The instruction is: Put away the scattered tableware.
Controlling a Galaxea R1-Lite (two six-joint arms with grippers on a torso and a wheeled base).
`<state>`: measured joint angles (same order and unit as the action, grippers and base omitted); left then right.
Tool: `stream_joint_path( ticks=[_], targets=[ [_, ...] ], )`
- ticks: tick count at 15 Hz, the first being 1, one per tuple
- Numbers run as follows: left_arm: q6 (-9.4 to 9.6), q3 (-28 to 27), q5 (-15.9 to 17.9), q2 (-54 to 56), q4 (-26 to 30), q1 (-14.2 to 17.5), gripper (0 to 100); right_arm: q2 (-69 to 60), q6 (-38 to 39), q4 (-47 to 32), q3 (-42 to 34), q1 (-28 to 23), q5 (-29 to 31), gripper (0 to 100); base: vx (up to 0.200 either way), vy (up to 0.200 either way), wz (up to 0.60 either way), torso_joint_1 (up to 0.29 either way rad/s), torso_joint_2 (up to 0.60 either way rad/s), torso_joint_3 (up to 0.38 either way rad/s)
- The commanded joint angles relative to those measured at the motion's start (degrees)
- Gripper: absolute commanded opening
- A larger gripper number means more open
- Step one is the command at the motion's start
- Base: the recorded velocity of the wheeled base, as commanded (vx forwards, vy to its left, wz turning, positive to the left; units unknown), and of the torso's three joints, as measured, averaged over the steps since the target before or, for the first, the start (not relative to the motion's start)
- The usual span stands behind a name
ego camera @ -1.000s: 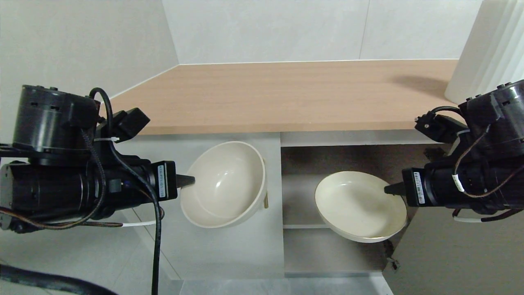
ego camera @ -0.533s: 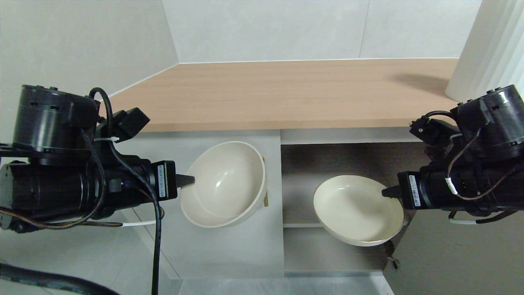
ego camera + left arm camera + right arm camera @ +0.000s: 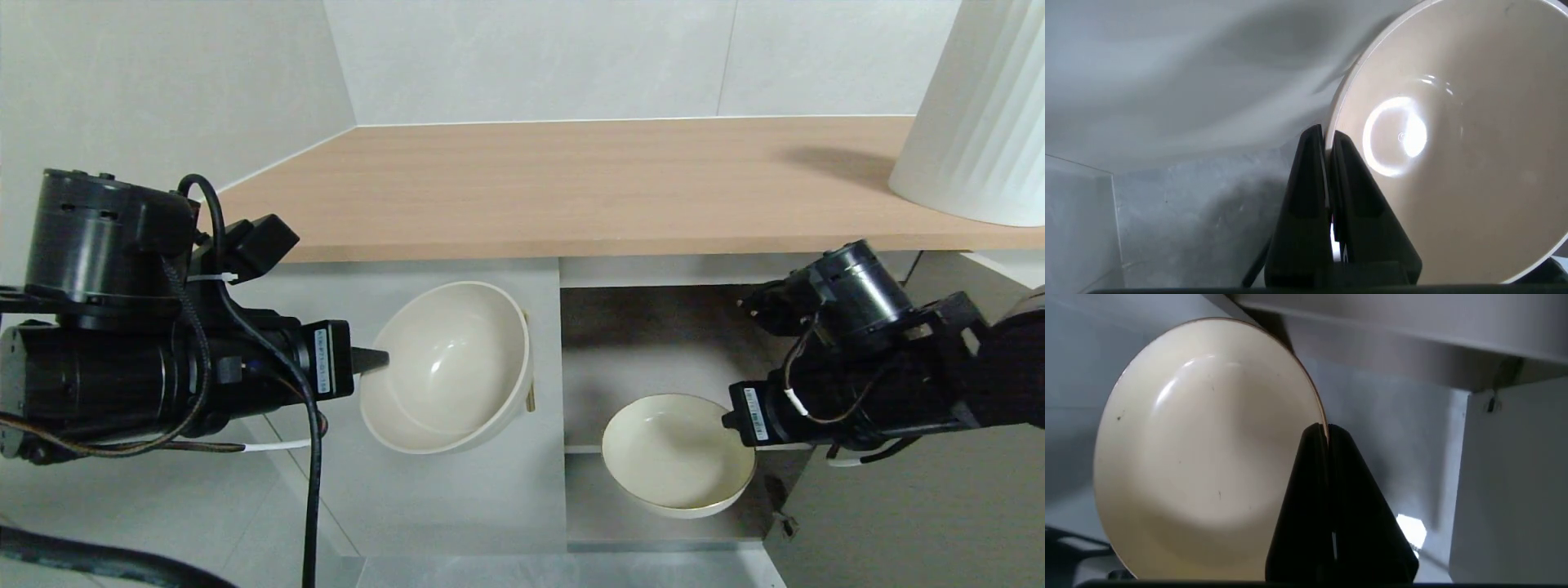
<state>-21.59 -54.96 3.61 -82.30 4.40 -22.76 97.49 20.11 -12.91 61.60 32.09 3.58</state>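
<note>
Logged left gripper (image 3: 371,359) in front of the cabinet's closed left door (image 3: 457,498), jaws pinched narrow on the left rim of the bowl (image 3: 445,367). Found bowl clear of any surface, tipped so the hollow faces up and outward, just under the front edge of the counter (image 3: 571,188). Checked in left wrist view: one finger inside the rim, one outside, both tight on it (bright glare spot on the inner wall).

Logged right gripper (image 3: 729,418) lower, at the open right compartment, jaws closed thin on the right rim of the plate (image 3: 678,457). Found plate slightly tilted, hollow up, lying across the front edge of the shelf (image 3: 584,450) as seen from the head camera. Cannot tell whether touching shelf or compartment floor. Checked in right wrist view: fingers pressed flat on the rim, thin darker line round the plate's edge, a few small specks on its face.

Noted open right door (image 3: 898,514) just beside the right arm, hinge showing at its inner edge. Noted white ribbed vessel (image 3: 971,122) standing at the counter's right end, shadow thrown to its left. Bowl and plate well apart, separated by the left door's edge.
</note>
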Motion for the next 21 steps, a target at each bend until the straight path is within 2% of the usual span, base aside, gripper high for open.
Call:
stream_joint_path(
  ticks=[1,3,11,18,21],
  targets=[
    [-0.03,0.02,0.0,-0.05,-0.01,0.0,0,7.63,0.1,0.87,0.01,-0.01,0.02,0,0.0,0.0,0.0,0.0,0.0,0.0],
    [-0.03,-0.06,0.0,0.03,-0.01,0.0,0,10.27,0.36,2.1,0.19,-0.09,0.2,0,0.0,0.0,0.0,0.0,0.0,0.0],
    [-0.12,-0.06,0.0,-0.05,-0.01,0.0,0,22.31,3.09,18.71,0.28,-4.4,2.3,0,0.0,0.0,0.0,0.0,0.0,0.0],
    [-0.12,-0.06,0.0,-0.23,-0.01,0.0,0,28.37,4.49,27.76,1.42,-7.21,6.26,0,0.0,0.0,0.0,0.0,0.0,0.0],
    [-0.12,-0.06,0.0,-0.32,-0.01,0.0,0,29.95,6.25,28.73,3.0,-8.18,6.7,0,0.0,0.0,0.0,0.0,0.0,0.0]
  ],
)
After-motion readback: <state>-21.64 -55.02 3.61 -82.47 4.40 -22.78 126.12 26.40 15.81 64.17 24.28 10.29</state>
